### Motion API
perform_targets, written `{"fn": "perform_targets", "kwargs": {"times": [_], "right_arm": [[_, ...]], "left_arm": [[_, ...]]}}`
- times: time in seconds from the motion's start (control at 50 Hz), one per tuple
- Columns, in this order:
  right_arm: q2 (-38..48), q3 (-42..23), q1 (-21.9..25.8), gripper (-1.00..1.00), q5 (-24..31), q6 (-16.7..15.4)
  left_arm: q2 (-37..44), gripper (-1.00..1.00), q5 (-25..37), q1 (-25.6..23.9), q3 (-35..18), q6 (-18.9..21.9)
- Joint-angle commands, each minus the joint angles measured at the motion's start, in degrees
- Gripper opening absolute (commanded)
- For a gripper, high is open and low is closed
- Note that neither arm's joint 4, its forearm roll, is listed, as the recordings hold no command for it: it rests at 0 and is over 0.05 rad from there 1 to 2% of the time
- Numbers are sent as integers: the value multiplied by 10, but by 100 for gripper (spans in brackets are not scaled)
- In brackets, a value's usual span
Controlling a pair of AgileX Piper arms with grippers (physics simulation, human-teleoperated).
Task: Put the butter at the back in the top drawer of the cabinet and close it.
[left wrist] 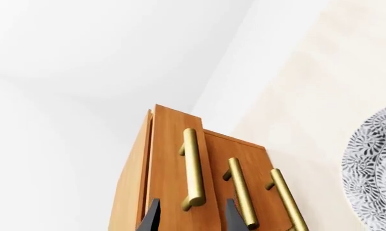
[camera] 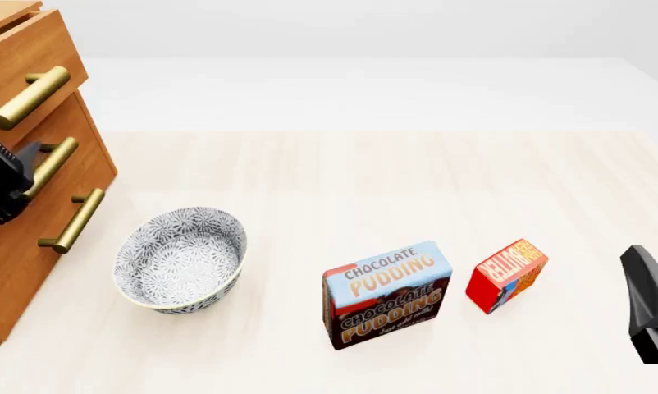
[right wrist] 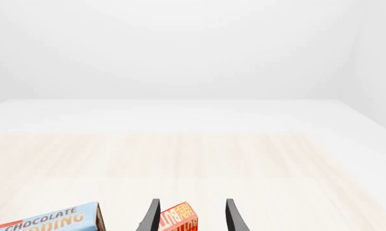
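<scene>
Here, the cabinet [camera: 28, 164] stood at the table's left edge, drawer fronts facing the arms, so the left arm could reach the handles straight on. The top drawer [camera: 23, 61] projected a little beyond the two below it; judged partly open, not yet wide enough to take a box.

The bowl [camera: 181, 258] sat just beside the cabinet's front, approx. below the lower handles; it appeared to have no part in the task. The pudding box [camera: 387, 294] stood upright near table centre.

The butter [camera: 506, 275] stood just right of the pudding box, apart from it, w/ lettering facing up and forward. No other butter showed, so "at the back" could not be checked.

Left gripper [left wrist: 191, 216]: jaws spread, set either side of the top drawer's brass handle [left wrist: 191, 168], not touching it. Judged positioned for a pull.

Right gripper [right wrist: 189, 216]: jaws spread, empty, w/ the butter lined up between them but further out. Judged pre-aligned for the pick once the drawer is open.
</scene>
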Motion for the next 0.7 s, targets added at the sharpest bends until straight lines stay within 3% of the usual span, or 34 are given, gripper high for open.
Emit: {"fn": "perform_targets", "kwargs": {"times": [0.02,0.06,0.08,0.7], "right_arm": [[0,0,0,100,0,0],[0,0,0,100,0,0],[0,0,0,100,0,0],[0,0,0,100,0,0]], "left_arm": [[-11,100,10,10,5,0],[-4,100,6,10,3,-1],[37,100,-26,9,-3,-2],[33,100,-21,12,-2,-3]]}}
